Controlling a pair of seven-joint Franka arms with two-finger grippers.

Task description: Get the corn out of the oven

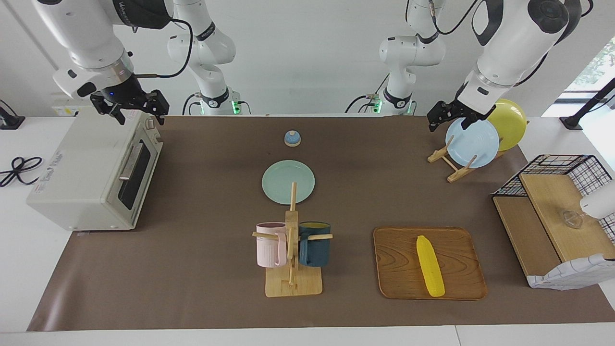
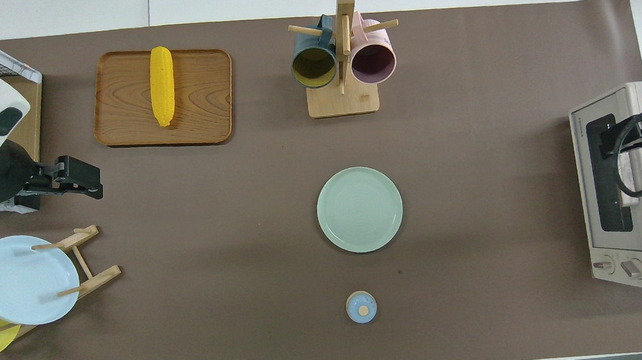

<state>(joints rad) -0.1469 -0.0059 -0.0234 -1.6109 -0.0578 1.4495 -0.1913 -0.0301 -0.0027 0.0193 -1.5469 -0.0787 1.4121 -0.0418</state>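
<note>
Near the robots, the right claw (image 1: pixel 137 109) hangs over the top of the toaster oven (image 1: pixel 91 173), released and empty; the oven door is closed. The left claw (image 1: pixel 449 115) is in the air near the pale blue plate (image 1: pixel 471 143) on its wooden rack, also released and empty. Farther out, the corn (image 1: pixel 429 265) lies on the wooden tray (image 1: pixel 394 264) on the tabletop (image 1: pixel 202 269).

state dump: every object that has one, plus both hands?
oven: door shut
corn: lying flat on the wooden tray, free
mugs: hung on the rack pegs
light blue plate: standing in the plate stand
left hand: open, empty, raised by the plate stand
right hand: open, empty, over the oven
</note>
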